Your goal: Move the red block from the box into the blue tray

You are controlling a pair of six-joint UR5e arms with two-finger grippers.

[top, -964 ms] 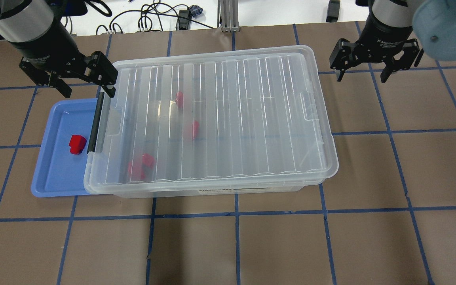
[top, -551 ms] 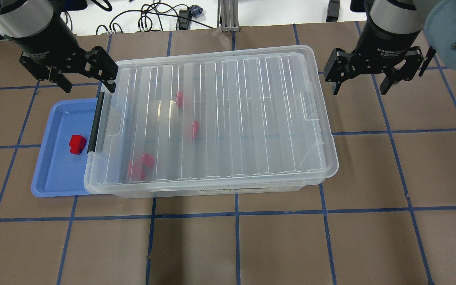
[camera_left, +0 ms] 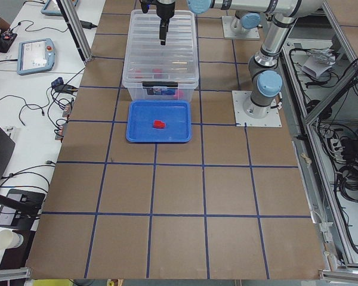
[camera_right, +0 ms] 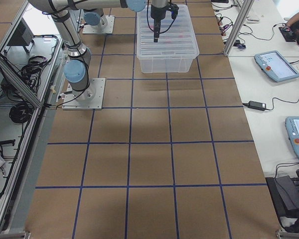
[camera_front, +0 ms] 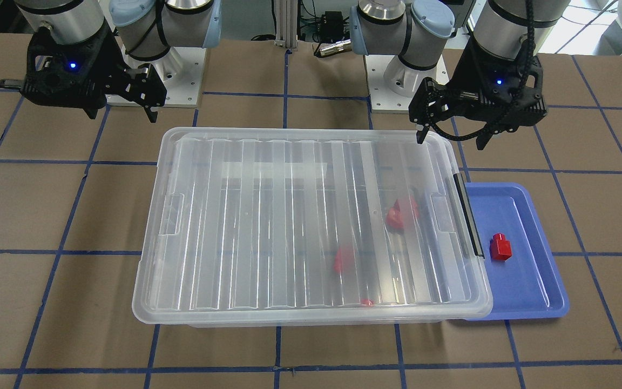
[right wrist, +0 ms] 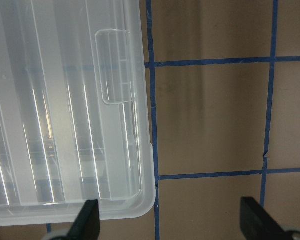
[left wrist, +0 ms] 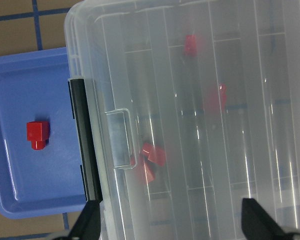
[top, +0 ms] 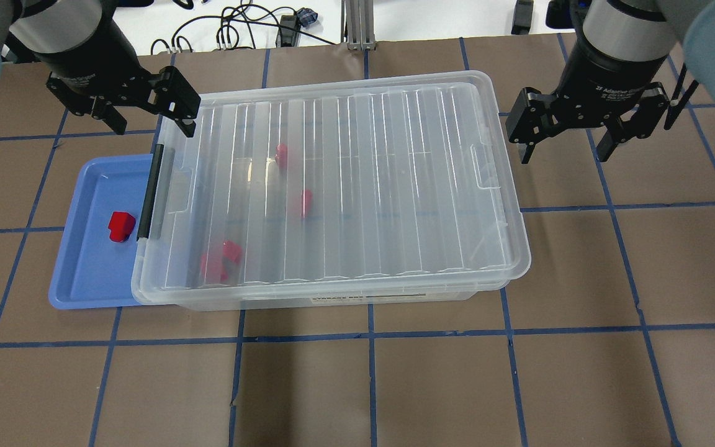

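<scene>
Block: small red plastic cube (top: 121, 225) lies in shallow blue plastic tray (top: 84, 273), at 9 o'clock of lidded clear plastic bin (top: 395, 287).
Grippers: left gripper (top: 152, 127) and right gripper (top: 565, 155) both spread, empty.
Risk: left gripper, at the bin's 10 o'clock corner, may clip it, jolting the tray.

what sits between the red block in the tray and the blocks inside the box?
Bare blue tray floor, then the black latch bar on the box end. Clearest in the left wrist view.
</scene>
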